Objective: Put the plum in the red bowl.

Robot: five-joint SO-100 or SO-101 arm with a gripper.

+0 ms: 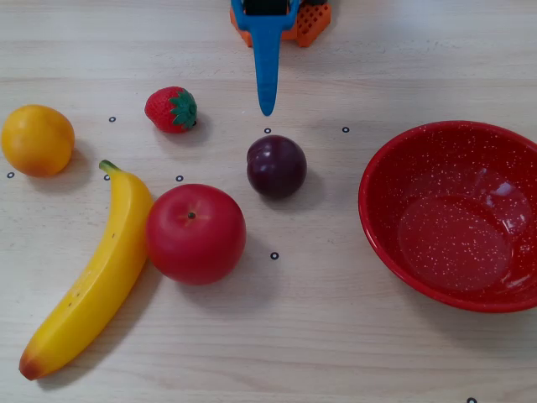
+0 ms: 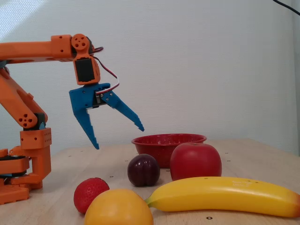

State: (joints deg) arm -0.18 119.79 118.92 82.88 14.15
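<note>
The plum (image 1: 276,166) is a dark purple-maroon round fruit that lies on the wooden table near the middle; it also shows in the side fixed view (image 2: 143,169). The red bowl (image 1: 367,201) with white speckles stands empty to its right, and shows behind the fruit in the side view (image 2: 168,140). My gripper (image 1: 267,75) has blue fingers. It hangs open and empty in the air (image 2: 119,138), well above the table and a little to the base side of the plum. It touches nothing.
A red apple (image 1: 195,233) sits close to the plum's lower left, with a banana (image 1: 92,277) against it. A strawberry (image 1: 171,109) and an orange (image 1: 37,139) lie further left. The orange arm base (image 2: 28,154) stands at the table's far edge.
</note>
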